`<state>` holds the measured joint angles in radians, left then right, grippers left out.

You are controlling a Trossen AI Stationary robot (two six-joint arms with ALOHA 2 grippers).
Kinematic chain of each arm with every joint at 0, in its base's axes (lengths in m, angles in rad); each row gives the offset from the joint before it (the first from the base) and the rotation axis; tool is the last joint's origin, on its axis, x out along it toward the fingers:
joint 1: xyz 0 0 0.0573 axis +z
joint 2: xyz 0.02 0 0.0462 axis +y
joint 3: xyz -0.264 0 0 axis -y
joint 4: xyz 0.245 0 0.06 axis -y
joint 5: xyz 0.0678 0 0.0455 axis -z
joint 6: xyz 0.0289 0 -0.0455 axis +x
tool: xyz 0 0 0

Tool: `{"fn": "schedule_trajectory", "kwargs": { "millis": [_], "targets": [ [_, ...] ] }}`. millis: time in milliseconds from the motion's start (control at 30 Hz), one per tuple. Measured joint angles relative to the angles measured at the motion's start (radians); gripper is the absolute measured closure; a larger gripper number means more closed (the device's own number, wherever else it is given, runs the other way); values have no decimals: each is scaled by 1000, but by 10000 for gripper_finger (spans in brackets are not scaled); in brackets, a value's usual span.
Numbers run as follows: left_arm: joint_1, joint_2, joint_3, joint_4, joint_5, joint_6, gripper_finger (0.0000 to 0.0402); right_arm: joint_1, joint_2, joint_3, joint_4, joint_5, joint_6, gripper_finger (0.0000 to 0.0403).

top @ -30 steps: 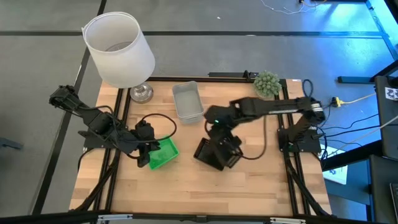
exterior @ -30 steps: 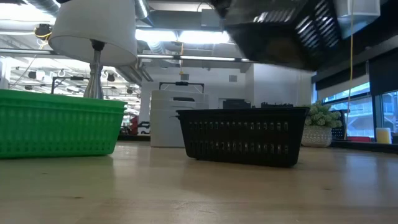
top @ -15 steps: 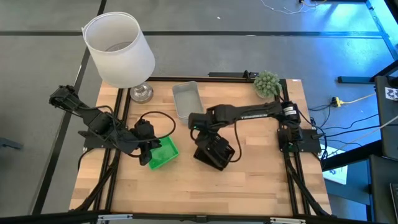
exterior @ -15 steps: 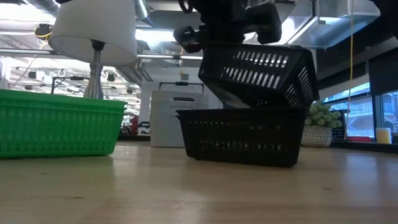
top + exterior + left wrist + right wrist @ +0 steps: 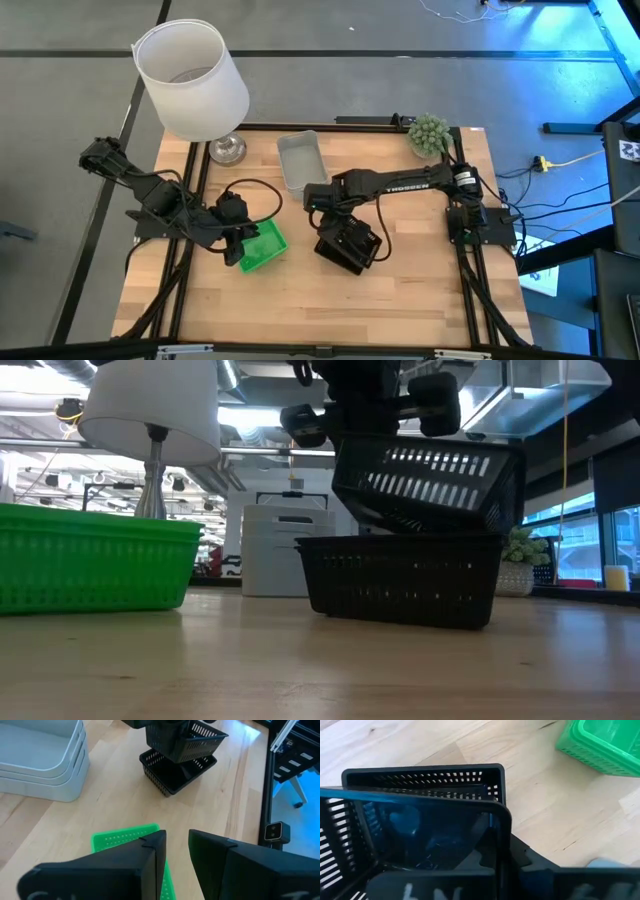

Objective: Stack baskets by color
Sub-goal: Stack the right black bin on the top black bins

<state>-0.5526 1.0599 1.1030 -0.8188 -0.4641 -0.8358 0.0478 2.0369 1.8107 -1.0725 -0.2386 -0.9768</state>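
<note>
- Wood table (image 5: 300, 310), high view: white lamp (image 5: 192, 78) upper left.
- Left gripper (image 5: 240, 250) left of centre, fingers apart, over the green basket (image 5: 262, 247).
- Grey baskets (image 5: 300, 160) nested at upper centre.
- Right gripper (image 5: 330, 212) clamped on tilted black basket (image 5: 425, 485), partly inside lower black basket (image 5: 405, 582), centre frame.
- Plant (image 5: 430, 133) upper right.

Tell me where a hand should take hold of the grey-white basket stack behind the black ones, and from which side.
Grip one long wall at its rim, coming straight down from above. The grey-white basket stack sits upright and open-topped with bare table on both long sides, so one finger could slip inside and one outside. The lamp base stands off its left side, so the right wall looks safer.
</note>
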Motion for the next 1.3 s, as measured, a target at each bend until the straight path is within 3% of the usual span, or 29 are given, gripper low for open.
{"fn": "schedule_trajectory", "kwargs": {
  "millis": [633,1167,1300],
  "targets": [
    [0,0,0,-1,11,0,328,0,0,-1,7,-1,6,332],
    [0,0,0,-1,13,0,328,4,0,6,6,4,186,339],
    [0,0,0,-1,13,0,328,3,-2,-24,63,-51,186,348]
  ]
}}
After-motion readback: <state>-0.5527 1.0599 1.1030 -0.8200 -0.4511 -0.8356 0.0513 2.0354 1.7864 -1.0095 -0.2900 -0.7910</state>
